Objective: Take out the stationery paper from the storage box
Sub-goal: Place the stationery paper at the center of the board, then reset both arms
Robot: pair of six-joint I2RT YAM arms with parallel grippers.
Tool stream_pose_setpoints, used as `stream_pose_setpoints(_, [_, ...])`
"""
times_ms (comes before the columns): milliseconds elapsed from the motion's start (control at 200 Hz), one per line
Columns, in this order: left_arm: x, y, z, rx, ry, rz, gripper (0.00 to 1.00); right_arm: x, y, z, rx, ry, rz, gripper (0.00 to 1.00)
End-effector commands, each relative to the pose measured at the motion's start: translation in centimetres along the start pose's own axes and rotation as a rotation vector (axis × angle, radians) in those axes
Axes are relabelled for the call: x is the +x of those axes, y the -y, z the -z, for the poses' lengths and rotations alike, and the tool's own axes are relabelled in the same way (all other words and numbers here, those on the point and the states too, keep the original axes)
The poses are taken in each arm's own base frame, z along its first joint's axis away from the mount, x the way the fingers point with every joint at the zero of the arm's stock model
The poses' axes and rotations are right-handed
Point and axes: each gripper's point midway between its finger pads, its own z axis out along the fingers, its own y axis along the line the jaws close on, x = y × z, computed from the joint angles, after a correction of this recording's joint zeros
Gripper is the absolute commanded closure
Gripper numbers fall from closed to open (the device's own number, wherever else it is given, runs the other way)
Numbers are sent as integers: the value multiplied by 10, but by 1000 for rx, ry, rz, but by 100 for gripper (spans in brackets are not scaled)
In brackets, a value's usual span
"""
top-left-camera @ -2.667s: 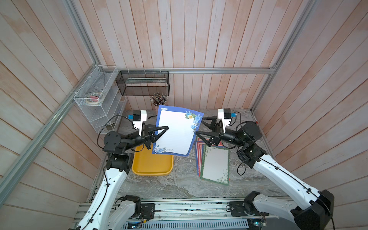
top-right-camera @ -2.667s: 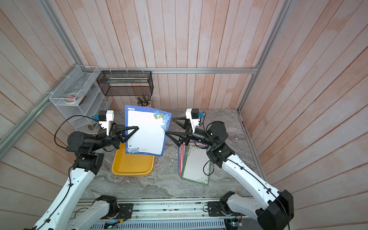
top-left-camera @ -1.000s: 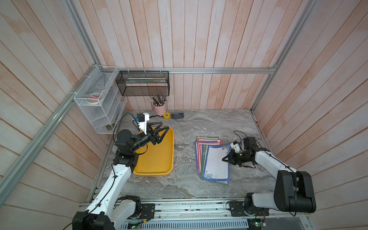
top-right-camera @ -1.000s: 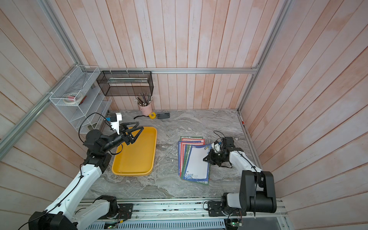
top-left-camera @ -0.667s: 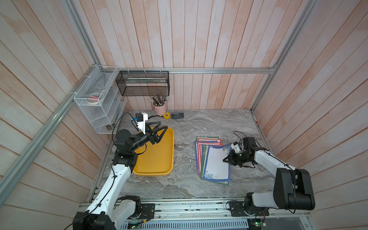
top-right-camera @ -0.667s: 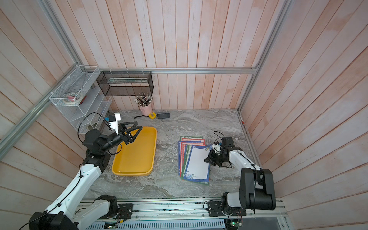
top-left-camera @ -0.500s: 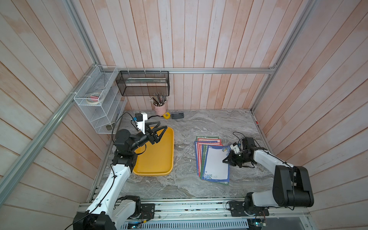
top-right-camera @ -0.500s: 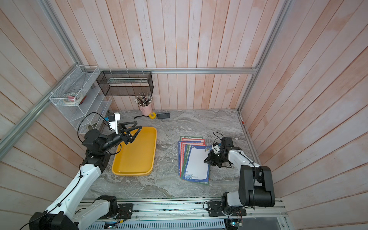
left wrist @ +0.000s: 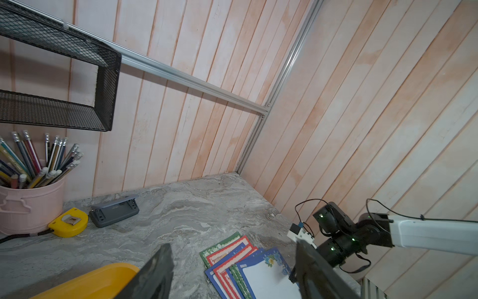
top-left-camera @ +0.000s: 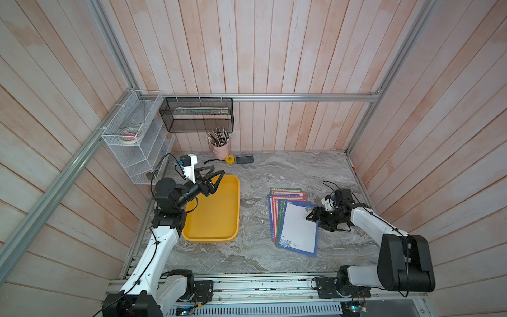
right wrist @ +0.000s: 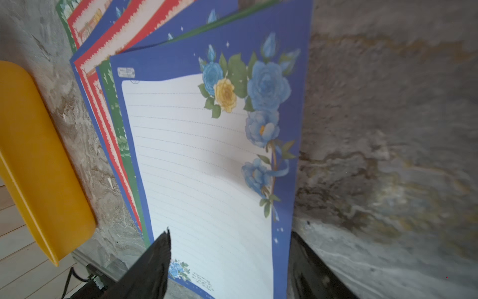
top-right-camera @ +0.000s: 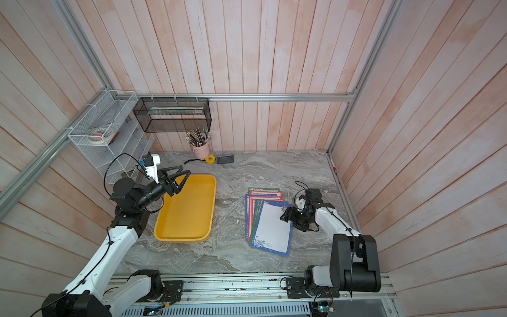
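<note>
- Right wrist view, closest in: the right claw (right wrist: 230,233) stands open, its two black fingers parted on either side of the right edge of the stationery paper (right wrist: 196,155). They pinch nothing, and the uppermost, blue-bordered leaf lies flat.
- At the near edge, in both top views, the front rail (top-left-camera: 247,282) bounds the worktop (top-left-camera: 274,170). The stack's nearest corner stops short of it, with bare marble between.
- The stationery paper (top-left-camera: 297,227) is fanned in one overlapping pile on the right half of the worktop. It lies outside the storage box (top-left-camera: 216,211), which sits well apart to the left with its yellow floor bare.
- On that showing, the task looks all but finished: no sheet is visible in the box. What remains appears to be drawing the arms clear.
- The left claw (top-left-camera: 212,175) is open and empty, hanging above the box's far left corner.
- Room to move: a broad strip of bare marble separates box and pile. The right arm works in the wider gap between the pile's right edge and the plank side wall (top-left-camera: 411,164).
- Along the back wall stand a pink pencil cup (top-left-camera: 220,151), a yellow tape measure (top-left-camera: 229,159) and a grey hole punch (top-left-camera: 244,159), all well apart from the paper.
- Farthest off, a black mesh basket (top-left-camera: 197,115) and a white wire rack (top-left-camera: 134,142) hang above the far left corner.
</note>
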Motion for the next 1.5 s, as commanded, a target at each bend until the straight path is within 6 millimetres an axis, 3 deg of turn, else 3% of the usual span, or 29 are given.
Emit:
stream_pose_setpoints(0, [-7, -25, 2, -144, 7, -19, 24, -26, 9, 29, 111, 133, -10, 20])
stream_pose_setpoints(140, [-6, -65, 10, -373, -11, -24, 24, -51, 7, 74, 174, 308, -16, 18])
stream_pose_setpoints(300, [-14, -94, 29, -580, 9, -51, 24, -79, -6, 134, 222, 530, 7, 17])
stream_pose_setpoints(585, [-16, -136, 60, -838, 120, -122, 24, -126, -56, 231, 148, 869, 51, 17])
stream_pose_setpoints(765, [-7, -159, 70, -950, 127, -211, 23, -146, -87, 268, 49, 1076, 83, 17])
stream_pose_setpoints(860, [2, -165, 77, -980, 136, -262, 22, -151, -107, 268, 56, 1131, 162, 17])
stream_pose_setpoints(955, [15, -168, 81, -963, 160, -287, 21, -149, -132, 255, 148, 1185, 314, 15])
stream_pose_setpoints(1105, [35, -175, 82, -930, 183, -303, 21, -137, -154, 209, 139, 1244, 566, 13])
stream_pose_setpoints(1220, [56, -190, 87, -954, 152, -308, 20, -126, -130, 167, 128, 1272, 624, 9])
stream_pose_setpoints(1315, [67, -190, 92, -938, 171, -317, 19, -125, -94, 140, 111, 1279, 560, 7])
stream_pose_setpoints(1495, [85, -189, 98, -917, 137, -305, 14, -130, -31, 116, 142, 1270, 450, 7])
